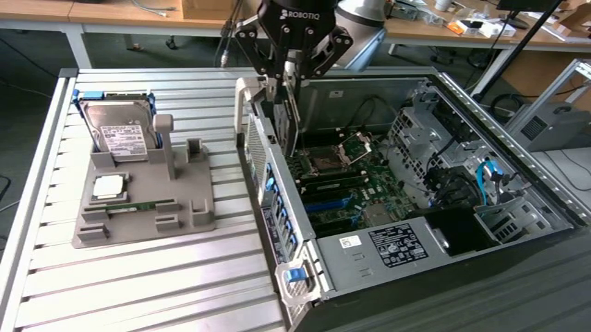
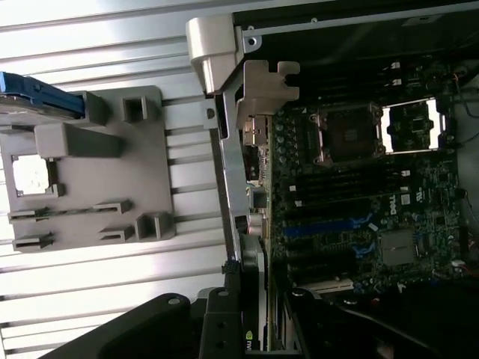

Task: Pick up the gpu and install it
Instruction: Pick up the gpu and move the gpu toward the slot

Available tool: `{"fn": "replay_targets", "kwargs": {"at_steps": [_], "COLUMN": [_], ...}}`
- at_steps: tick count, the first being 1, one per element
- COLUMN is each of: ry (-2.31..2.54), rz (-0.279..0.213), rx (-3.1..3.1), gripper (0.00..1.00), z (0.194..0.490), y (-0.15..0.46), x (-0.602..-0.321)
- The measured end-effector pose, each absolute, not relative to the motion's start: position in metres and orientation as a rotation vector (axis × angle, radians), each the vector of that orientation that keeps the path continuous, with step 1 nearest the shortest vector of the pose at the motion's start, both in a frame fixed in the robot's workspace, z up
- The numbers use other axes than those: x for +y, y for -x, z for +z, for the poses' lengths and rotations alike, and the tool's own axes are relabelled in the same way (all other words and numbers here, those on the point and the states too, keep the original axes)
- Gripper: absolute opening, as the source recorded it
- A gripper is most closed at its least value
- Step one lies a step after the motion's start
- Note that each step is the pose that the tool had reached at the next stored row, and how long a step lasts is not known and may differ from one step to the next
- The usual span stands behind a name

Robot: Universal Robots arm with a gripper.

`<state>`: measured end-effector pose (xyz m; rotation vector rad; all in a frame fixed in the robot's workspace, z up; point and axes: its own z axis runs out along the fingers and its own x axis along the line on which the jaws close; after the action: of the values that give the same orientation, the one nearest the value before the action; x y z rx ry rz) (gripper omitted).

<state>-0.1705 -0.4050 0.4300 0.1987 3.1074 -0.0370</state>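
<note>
The gpu (image 1: 292,117) hangs edge-on as a thin dark strip, held upright over the rear part of the open computer case (image 1: 517,159). My gripper (image 1: 290,69) is shut on its top edge, one finger on each side. In the wrist view the gpu (image 2: 251,299) runs away from my gripper (image 2: 254,333), and its silvery metal bracket (image 2: 258,93) ends near the case's rear wall. The card's lower edge sits high above the motherboard (image 1: 347,176), away from the blue slot (image 2: 329,224), without touching it as far as I can tell.
A grey fixture tray (image 1: 185,207) on the slatted metal table (image 1: 138,277) carries a silver hard drive (image 1: 120,135), a processor (image 1: 109,185) and a green memory stick (image 1: 129,205). Drive cages and cables (image 1: 461,173) fill the case's far side. Workbenches stand behind.
</note>
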Motion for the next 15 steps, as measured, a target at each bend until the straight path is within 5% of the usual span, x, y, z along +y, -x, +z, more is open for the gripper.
{"fn": "replay_targets", "kwargs": {"at_steps": [15], "ry": [-0.198], "rz": [-0.042], "rx": [3.108], "gripper": [0.27], "z": [0.425], "y": [0.119], "x": [-0.405]}}
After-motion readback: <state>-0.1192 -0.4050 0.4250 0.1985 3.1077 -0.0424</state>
